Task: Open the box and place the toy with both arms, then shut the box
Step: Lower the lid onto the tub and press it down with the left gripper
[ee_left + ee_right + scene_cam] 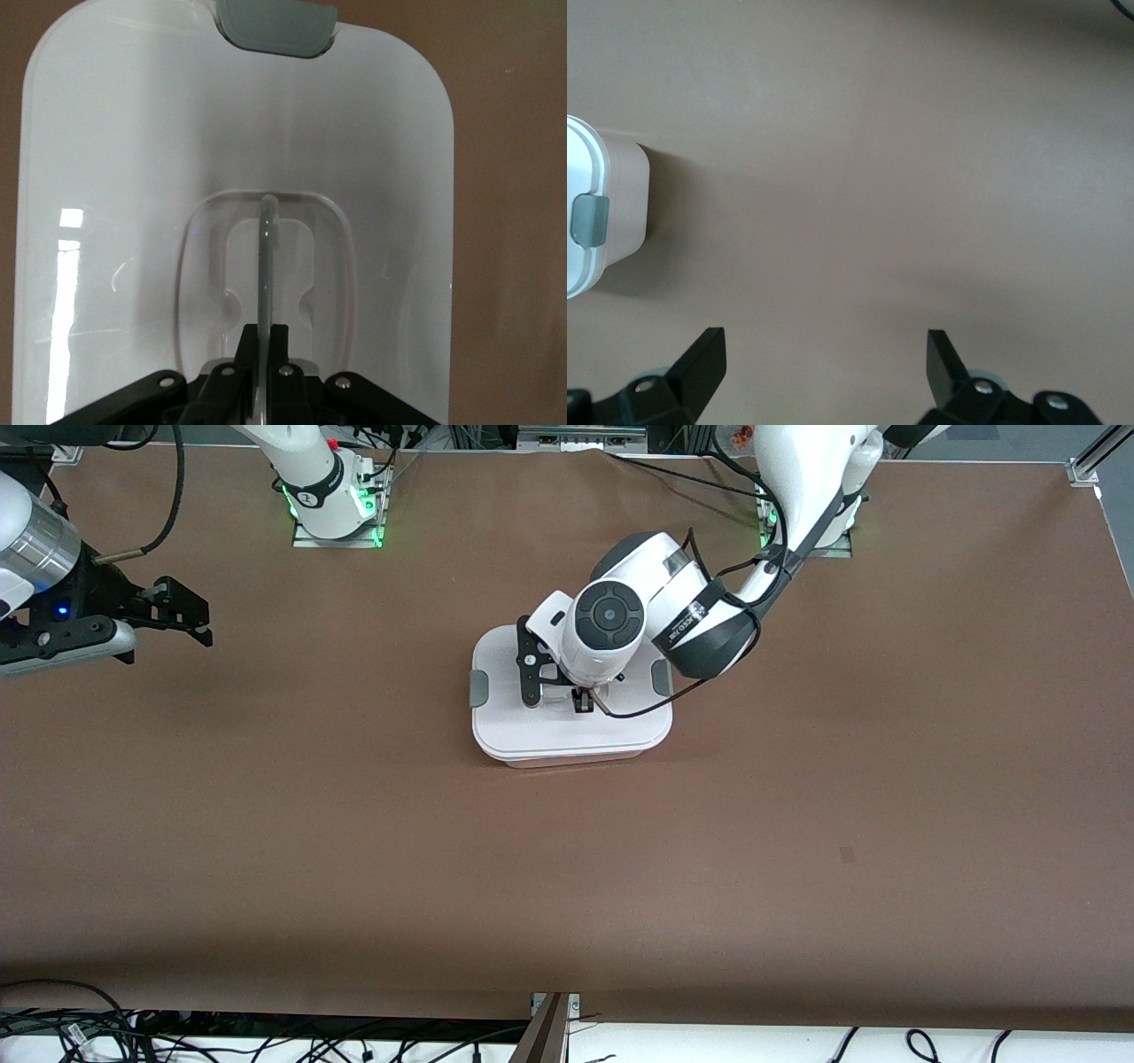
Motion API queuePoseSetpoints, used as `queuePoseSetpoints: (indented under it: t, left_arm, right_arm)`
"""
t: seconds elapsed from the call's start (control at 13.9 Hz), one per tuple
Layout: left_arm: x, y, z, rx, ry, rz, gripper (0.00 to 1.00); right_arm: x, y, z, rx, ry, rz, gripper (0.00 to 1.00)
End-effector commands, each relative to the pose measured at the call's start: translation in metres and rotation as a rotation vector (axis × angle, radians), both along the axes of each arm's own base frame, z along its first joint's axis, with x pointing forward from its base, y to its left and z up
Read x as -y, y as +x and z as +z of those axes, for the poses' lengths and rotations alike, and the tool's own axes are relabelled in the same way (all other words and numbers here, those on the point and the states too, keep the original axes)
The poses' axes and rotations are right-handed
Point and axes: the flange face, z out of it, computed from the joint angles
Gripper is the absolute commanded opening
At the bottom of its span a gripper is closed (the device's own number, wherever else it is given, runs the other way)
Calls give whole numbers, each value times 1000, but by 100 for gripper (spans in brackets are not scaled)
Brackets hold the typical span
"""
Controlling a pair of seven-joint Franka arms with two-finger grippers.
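Note:
The box (pixel 567 760) stands in the middle of the table, a pale pink tub with its white lid (pixel 567 731) lying on it and grey clips (pixel 478 688) at both ends. My left gripper (pixel 580 701) is down on the lid's centre. In the left wrist view it (pixel 266 332) is shut on the clear upright handle (pixel 266 257) in the lid's recess, with one grey clip (pixel 276 27) ahead. My right gripper (pixel 202 622) hangs open and empty over bare table toward the right arm's end; its wrist view (pixel 826 350) shows the box's end (pixel 625 204). The toy is out of view.
The brown table top (pixel 567 886) stretches wide around the box. The arm bases (pixel 337 514) stand along the edge farthest from the front camera. Cables (pixel 89 1027) lie off the table's nearest edge.

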Motion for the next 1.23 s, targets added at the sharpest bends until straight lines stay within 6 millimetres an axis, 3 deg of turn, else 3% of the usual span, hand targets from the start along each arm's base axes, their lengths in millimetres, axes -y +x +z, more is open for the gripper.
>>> queuePoseSetpoints:
  t: [0.0, 0.22, 0.58, 0.86, 1.15]
  left_arm:
    - [3, 0, 2, 32, 17, 11, 0]
    - [-1, -12, -20, -4, 61, 23, 0]
    - [-6, -9, -21, -8, 65, 31, 0]
    - [-8, -3, -22, 6, 53, 49, 0]
    - [-11, -5, -29, -12, 80, 89, 0]
  right_arm:
    - [0, -5, 4, 14, -6, -41, 100]
    - [0, 0, 7, 23, -9, -61, 100]
    - [3, 4, 7, 14, -11, -57, 100]
    - [41, 5, 26, 40, -6, -118, 100]
    - [48, 5, 31, 50, 1, -129, 100]
